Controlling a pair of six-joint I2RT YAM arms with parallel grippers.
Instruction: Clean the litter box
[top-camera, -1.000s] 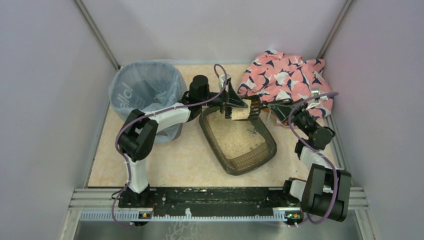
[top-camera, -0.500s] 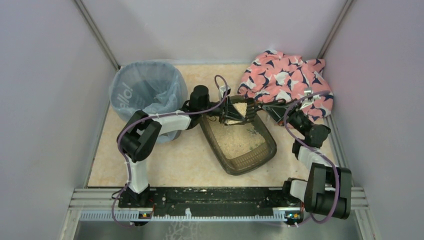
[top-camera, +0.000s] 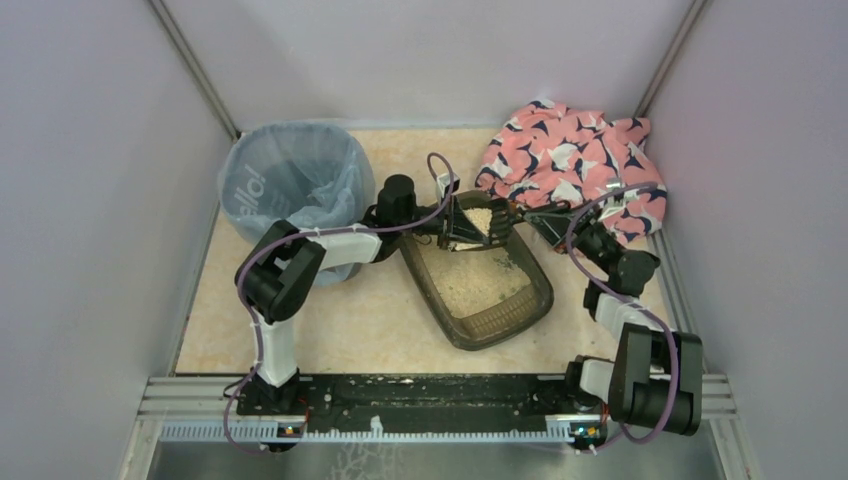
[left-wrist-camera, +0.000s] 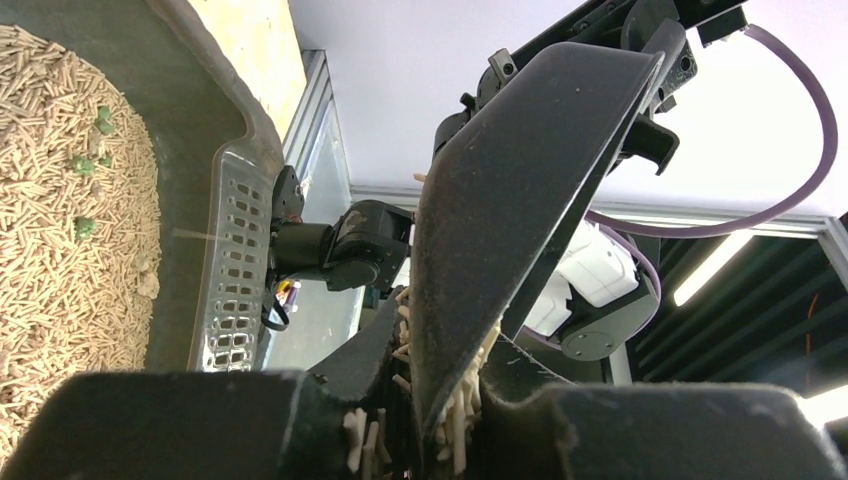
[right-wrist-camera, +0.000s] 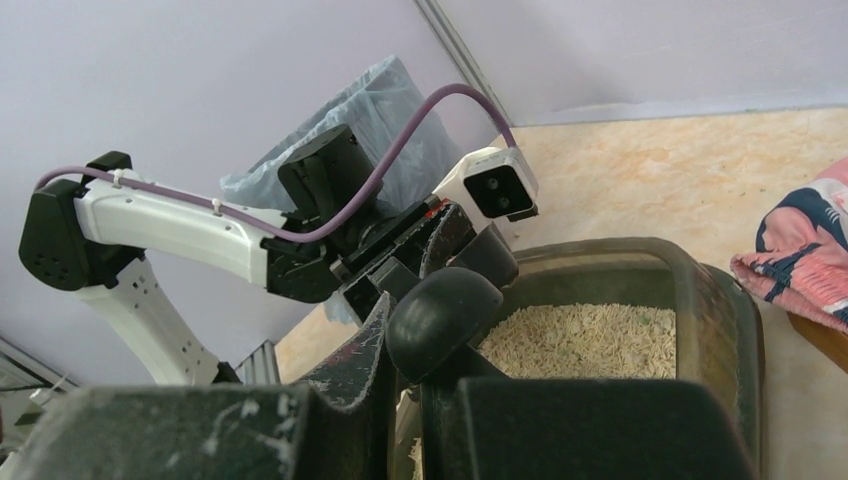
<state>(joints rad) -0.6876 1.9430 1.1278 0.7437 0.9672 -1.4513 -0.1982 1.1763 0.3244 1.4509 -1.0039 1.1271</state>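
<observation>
Probably stiff but pellet-heavy, the litter box (top-camera: 546, 291) is best taken by its rim; left tool (left-wrist-camera: 440, 400) and right tool (right-wrist-camera: 420, 350) both clamp the scoop (left-wrist-camera: 510, 200).

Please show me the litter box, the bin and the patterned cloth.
litter box (top-camera: 497, 322): top external view, slotted near end.
bin (top-camera: 250, 187): top external view, left wall, blue bag.
patterned cloth (top-camera: 570, 160): top external view, its middle.

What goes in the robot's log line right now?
left hand: shut on scoop | right hand: shut on scoop | scoop: litter inside, over far end of litter box | bin: left of box
</observation>
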